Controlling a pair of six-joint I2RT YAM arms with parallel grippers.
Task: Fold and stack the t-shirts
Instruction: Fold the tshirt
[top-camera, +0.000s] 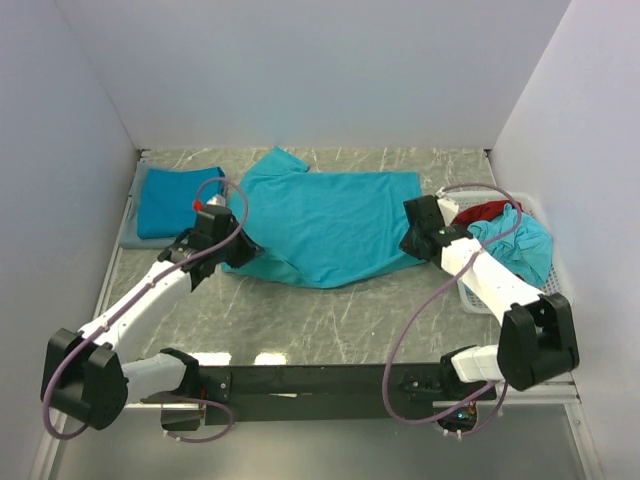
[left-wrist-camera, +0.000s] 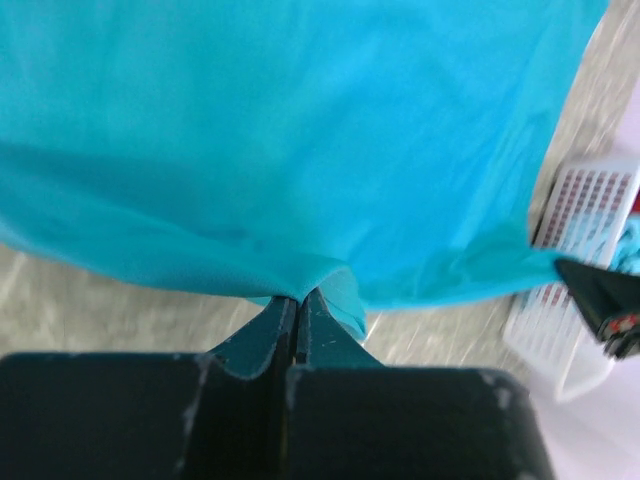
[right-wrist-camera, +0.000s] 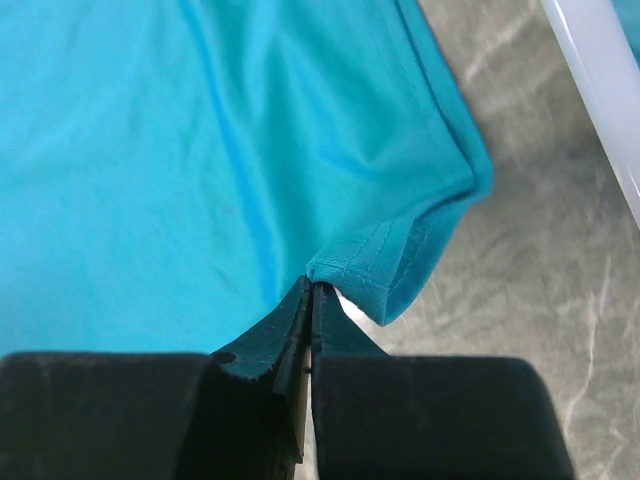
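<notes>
The spread t-shirt (top-camera: 330, 225) lies flat across the middle of the marbled table (top-camera: 330, 320), its collar and one sleeve toward the rear left and its hem toward the right. The left gripper (top-camera: 240, 250) has its fingers pressed together on the shirt's near left edge; in the left wrist view the closed tips (left-wrist-camera: 296, 298) pinch a fold of teal cloth that lifts slightly off the table. The right gripper (top-camera: 412, 240) is clamped the same way on the near right corner of the hem, and in the right wrist view the stitched seam bunches right at its tips (right-wrist-camera: 310, 290).

A folded t-shirt (top-camera: 170, 200) sits in the rear left corner, just beside the spread one's sleeve, on a grey mat (top-camera: 128, 238).

A white lattice basket (top-camera: 472, 293) stands against the right wall, close to the right arm's forearm. It holds a third teal shirt (top-camera: 525, 245), crumpled and spilling over the rim, with a red garment (top-camera: 485, 211) at its rear end. The basket's rim (right-wrist-camera: 600, 90) shows close to the held corner in the right wrist view.

A purple cable (top-camera: 410, 330) loops along the right arm above the bare table.
</notes>
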